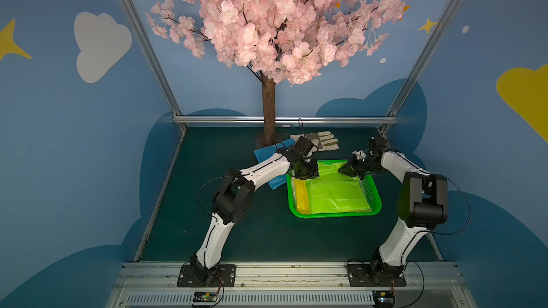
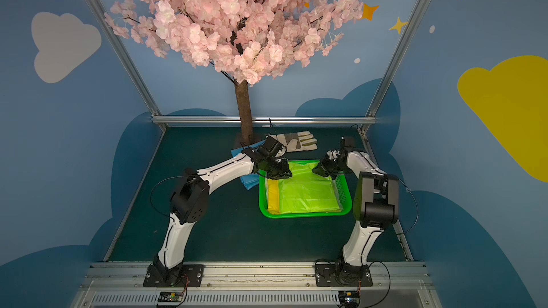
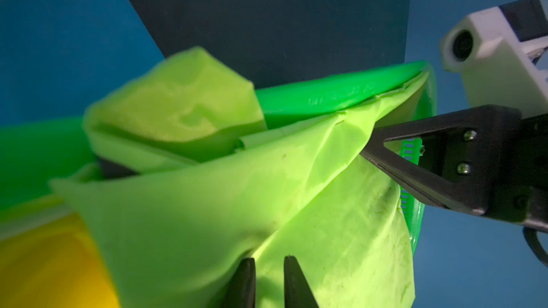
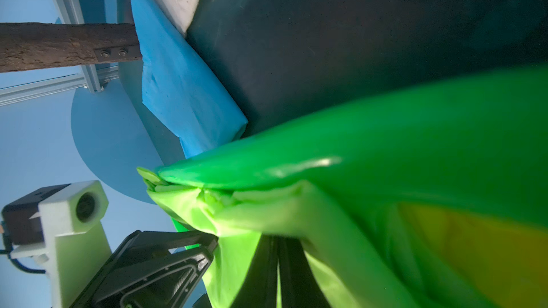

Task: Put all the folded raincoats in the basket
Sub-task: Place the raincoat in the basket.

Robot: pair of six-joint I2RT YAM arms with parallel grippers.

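the raincoat (image 1: 335,192) lies in the basket (image 1: 335,215) over a yellow coat (image 1: 302,198), long axis about 12 to 6. both claws sit at its far edge. the left claw (image 3: 268,262), at the 11 o'clock corner, has its jaws a slit apart and seems to grip nothing. the right claw (image 3: 367,147), at 1 o'clock, is pinched on the hem. the coat runs toward 6 from both, so they likely let go and lift off toward 12.

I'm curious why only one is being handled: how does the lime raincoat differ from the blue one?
The lime raincoat lies in the basket; the blue raincoat lies on the table beside it. The right end effector pinches the lime one's rumpled far edge; nothing grips the blue one, which lies flat. Both are folded.
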